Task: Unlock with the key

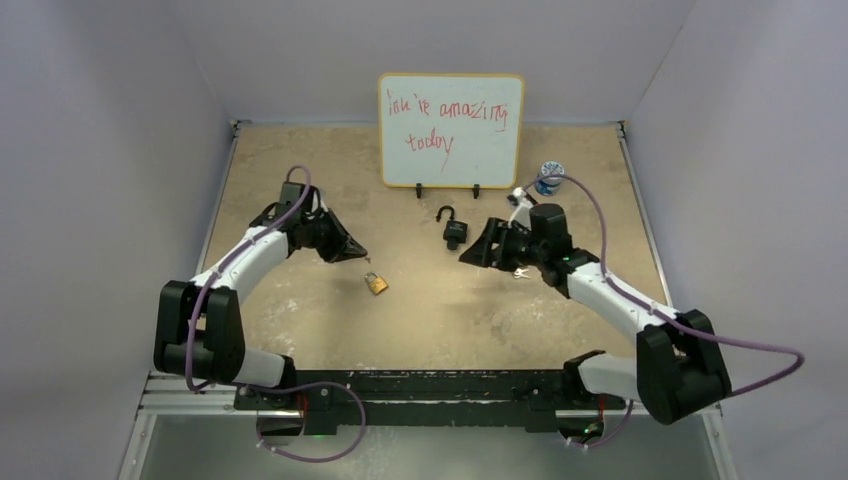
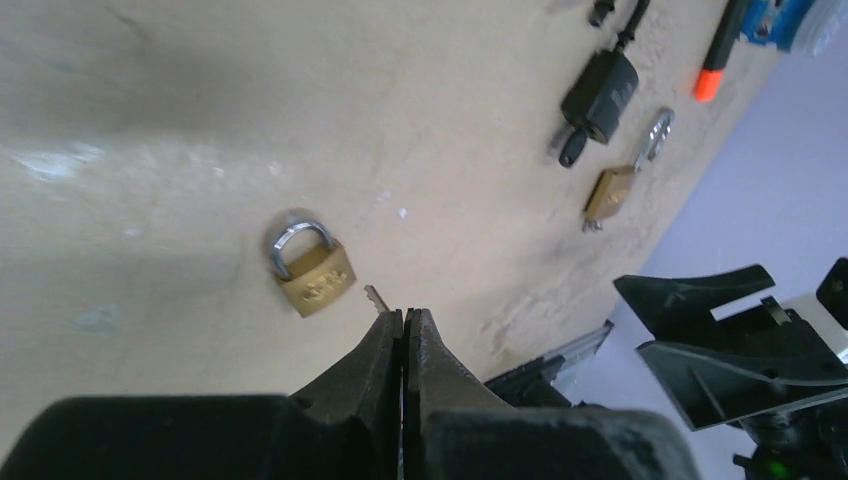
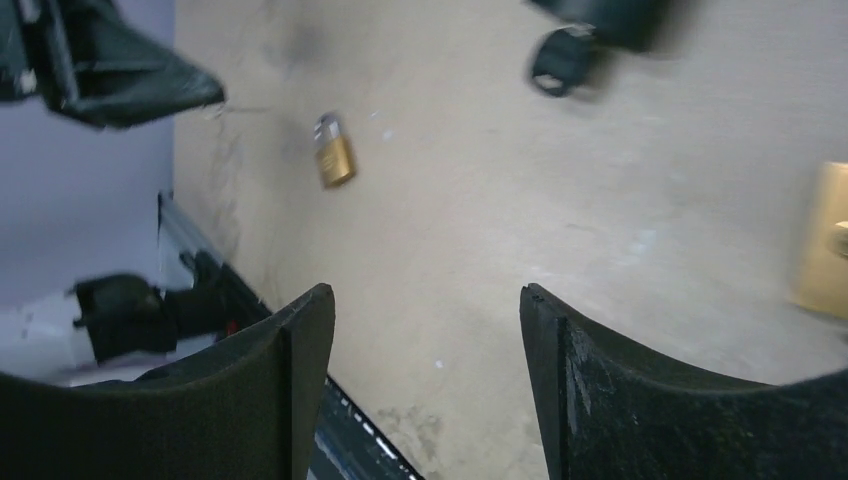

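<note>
A small brass padlock (image 1: 376,283) lies flat on the tan table, its steel shackle closed (image 2: 312,268) (image 3: 334,155). My left gripper (image 1: 358,252) (image 2: 405,315) hangs just beside and above it, shut on a key whose silver tip (image 2: 376,298) pokes out past the fingertips toward the lock body. My right gripper (image 1: 468,255) (image 3: 425,295) stands open over bare table right of the lock, with nothing between its fingers.
A black padlock (image 1: 453,230) (image 2: 600,90) with its shackle open lies mid-table. A second brass padlock (image 2: 610,193) (image 3: 825,240) with a silver key (image 2: 655,135) lies near the right arm. A whiteboard (image 1: 450,130) stands at the back, with an orange-tipped marker (image 2: 715,60) nearby.
</note>
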`<state>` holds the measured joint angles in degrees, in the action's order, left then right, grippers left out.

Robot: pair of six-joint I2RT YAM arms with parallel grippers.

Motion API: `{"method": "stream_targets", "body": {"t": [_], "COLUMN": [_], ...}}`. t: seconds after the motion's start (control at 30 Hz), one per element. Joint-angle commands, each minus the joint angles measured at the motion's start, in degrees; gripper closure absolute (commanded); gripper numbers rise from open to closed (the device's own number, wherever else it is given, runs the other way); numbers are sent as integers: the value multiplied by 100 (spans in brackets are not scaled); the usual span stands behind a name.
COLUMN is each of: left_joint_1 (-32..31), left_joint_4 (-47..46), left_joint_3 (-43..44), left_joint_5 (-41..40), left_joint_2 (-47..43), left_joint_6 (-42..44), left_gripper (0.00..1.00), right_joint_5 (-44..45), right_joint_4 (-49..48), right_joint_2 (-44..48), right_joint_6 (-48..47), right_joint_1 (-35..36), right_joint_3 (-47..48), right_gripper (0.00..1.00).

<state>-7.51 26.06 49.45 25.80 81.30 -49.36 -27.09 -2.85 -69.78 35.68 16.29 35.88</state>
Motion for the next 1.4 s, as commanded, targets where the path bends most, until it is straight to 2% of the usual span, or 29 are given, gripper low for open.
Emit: {"method": "stream_targets", "body": {"t": [0.0,0.2,0.43,0.73,0.83,1.1,1.3,1.37], "left_joint_1": [-480,-990,-1121,-1130,-1130,-1130,-1130,-1130], "left_joint_4": [-122,-418,-233,-138,-137,-126,-136,-137], "left_joint_3": [347,380,530,556,549,553,559,563], "left_joint_5": [436,717,910,991,997,988,1016,1034], "left_joint_2": [-107,-102,-165,-277,-297,-300,-274,-279], "left_joint_6": [-622,-1188,-1340,-1374,-1383,-1381,-1383,-1383], "left_gripper": [100,100,100,100,100,100,100,100], "right_joint_5": [-677,-769,-725,-405,-327,-541,-624,-609], "right_joint_4": [-1336,-1917,-2036,-1902,-1847,-1666,-1597,-1564], "right_joint_2": [-346,-1115,-1560,-1858,-1921,-2084,-2142,-2152], "right_joint_6": [-271,-771,-1330,-1786,-1894,-2064,-2131,-2161], "right_joint_1": [830,1829,2439,2595,2596,2639,2653,2661], "right_joint_3": [318,974,1371,1769,1829,1998,2019,2048], "right_gripper": [30,29,29,48,50,67,58,58]}}
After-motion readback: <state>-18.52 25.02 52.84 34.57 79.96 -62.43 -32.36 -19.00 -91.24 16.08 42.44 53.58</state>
